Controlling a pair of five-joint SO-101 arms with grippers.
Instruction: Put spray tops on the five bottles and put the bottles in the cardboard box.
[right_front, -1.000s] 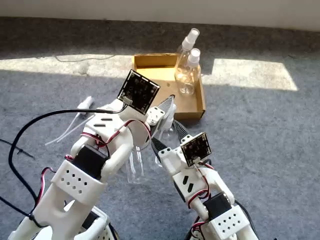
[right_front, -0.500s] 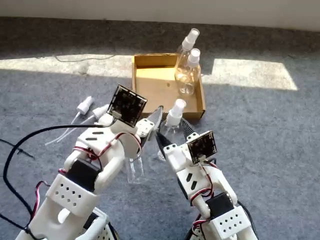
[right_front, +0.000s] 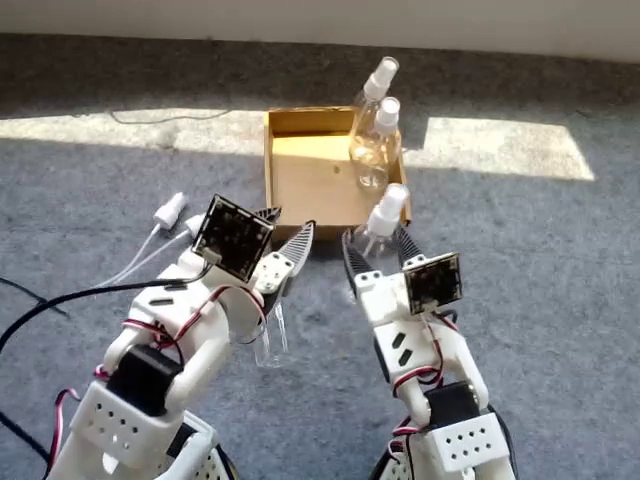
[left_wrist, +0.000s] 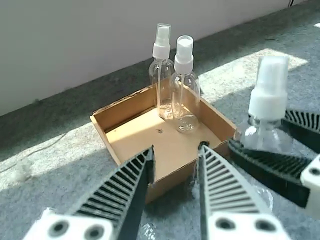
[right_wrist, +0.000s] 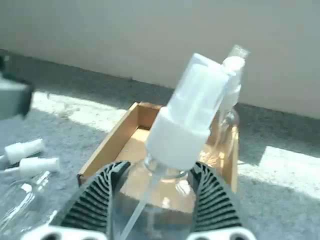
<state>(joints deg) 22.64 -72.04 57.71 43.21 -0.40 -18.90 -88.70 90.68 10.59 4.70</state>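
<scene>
The right tool (right_wrist: 159, 170) is gripping a capped bottle (right_wrist: 187, 115) at the near wall of the cardboard box (right_front: 305, 122), the left tool (left_wrist: 175, 150) is hanging open and empty alongside — I'm worrying the bottle, carried in low or too far, is going to clip that wall or topple the two bottles (right_front: 375, 140) inside.

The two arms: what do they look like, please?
The left arm and right arm are white shells with small round holes, carrying thin red, black and white wires. The left gripper and right gripper have black ribbed fingers. A dark square board tops each wrist.
</scene>
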